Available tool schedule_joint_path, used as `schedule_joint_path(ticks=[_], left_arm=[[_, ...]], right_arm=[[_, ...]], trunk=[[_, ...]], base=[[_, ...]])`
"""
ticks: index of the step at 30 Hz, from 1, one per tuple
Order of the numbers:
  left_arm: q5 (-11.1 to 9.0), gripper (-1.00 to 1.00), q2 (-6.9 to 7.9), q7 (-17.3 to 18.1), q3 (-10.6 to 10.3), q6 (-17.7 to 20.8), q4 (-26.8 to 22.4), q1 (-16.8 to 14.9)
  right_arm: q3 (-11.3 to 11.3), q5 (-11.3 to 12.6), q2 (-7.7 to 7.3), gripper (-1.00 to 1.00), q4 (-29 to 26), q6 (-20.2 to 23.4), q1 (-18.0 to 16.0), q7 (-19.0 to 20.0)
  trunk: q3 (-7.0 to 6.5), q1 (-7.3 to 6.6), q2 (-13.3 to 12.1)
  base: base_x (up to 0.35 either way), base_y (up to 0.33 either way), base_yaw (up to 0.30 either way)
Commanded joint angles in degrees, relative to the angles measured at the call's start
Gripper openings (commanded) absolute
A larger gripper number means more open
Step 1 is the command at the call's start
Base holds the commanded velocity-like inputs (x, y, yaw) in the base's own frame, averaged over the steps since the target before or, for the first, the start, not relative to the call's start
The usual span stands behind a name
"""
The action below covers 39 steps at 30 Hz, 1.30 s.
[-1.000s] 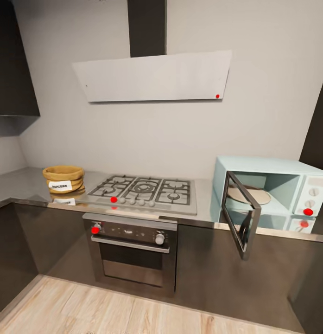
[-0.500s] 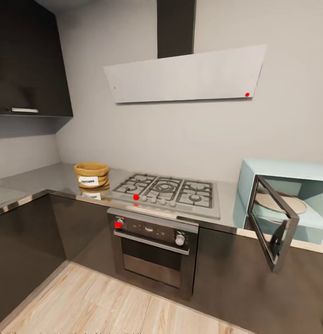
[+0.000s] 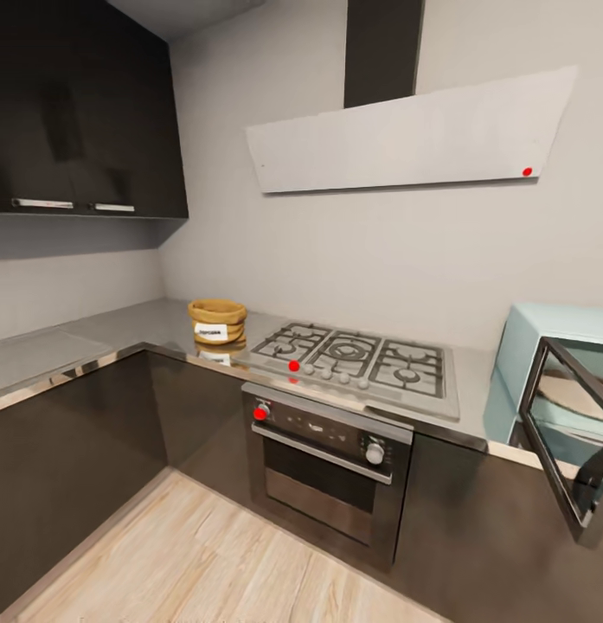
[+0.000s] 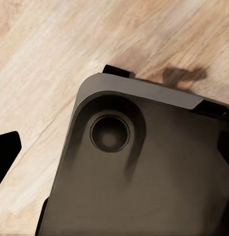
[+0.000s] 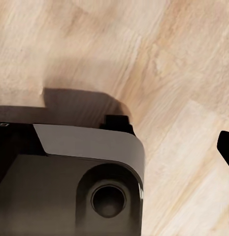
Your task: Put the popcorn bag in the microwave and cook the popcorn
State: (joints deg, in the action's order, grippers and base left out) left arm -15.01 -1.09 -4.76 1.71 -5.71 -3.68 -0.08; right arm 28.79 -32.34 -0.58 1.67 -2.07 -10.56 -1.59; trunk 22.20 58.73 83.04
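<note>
The popcorn bag [image 3: 217,320], a tan sack with a white label, stands upright on the grey countertop [image 3: 119,333] just left of the gas hob. The pale mint microwave [image 3: 530,342] sits at the far right edge of the head view, its dark glass door [image 3: 565,441] swung open toward me. The left wrist view shows my left gripper [image 4: 116,152] above the robot's dark base, one fingertip [image 4: 6,155] far out at the frame's edge. My right gripper [image 5: 114,147] hangs likewise over base and wood floor, a fingertip [image 5: 226,147] at the edge. Both hold nothing.
A steel gas hob [image 3: 357,355] lies between bag and microwave, with a built-in oven [image 3: 331,463] below it and a white hood [image 3: 405,134] above. Dark cabinets [image 3: 76,433] run along the L-shaped counter. Light wood floor [image 3: 206,562] lies in front.
The head camera has swung left, so the whole scene slid right: the bag sits nearer the middle and the microwave is cut by the right edge. The things themselves have not moved.
</note>
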Motion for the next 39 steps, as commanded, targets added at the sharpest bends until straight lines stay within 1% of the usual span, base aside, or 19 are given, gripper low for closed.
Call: schedule_joint_path(ticks=[1,11,24,30,39], left_arm=[[-0.1,1.00,-0.04,-0.1,0.1,-0.1,0.0,0.0],[0.3,1.00,0.00,0.3,-0.1,-0.2,0.0,0.0],[0.2,1.00,0.04,0.5,-0.3,-0.3,-0.1,0.0],[0.3,1.00,0.04,0.5,-0.3,-0.3,0.0,0.0],[0.1,1.00,0.04,0.5,-0.3,-0.2,-0.1,0.0]], right_arm=[[0.5,-0.5,-0.04,1.00,0.2,-0.2,-0.1,-0.2],[0.5,-0.5,-0.04,1.00,0.2,-0.2,-0.1,-0.1],[0.5,-0.5,-0.23,1.00,0.2,-0.4,-0.1,0.4],[0.6,-0.2,-0.69,1.00,0.2,-3.0,-0.1,-0.1],[0.5,-0.5,-0.74,1.00,0.1,-3.0,-0.1,-0.1]], trunk=[[0.06,0.00,0.0],[0.06,0.00,0.0],[0.06,0.00,0.0],[0.06,0.00,0.0],[0.06,0.00,0.0]], base=[[0.000,0.000,0.300],[0.000,0.000,0.300],[0.000,0.000,0.290],[0.000,0.000,0.045],[0.003,0.000,0.000]])
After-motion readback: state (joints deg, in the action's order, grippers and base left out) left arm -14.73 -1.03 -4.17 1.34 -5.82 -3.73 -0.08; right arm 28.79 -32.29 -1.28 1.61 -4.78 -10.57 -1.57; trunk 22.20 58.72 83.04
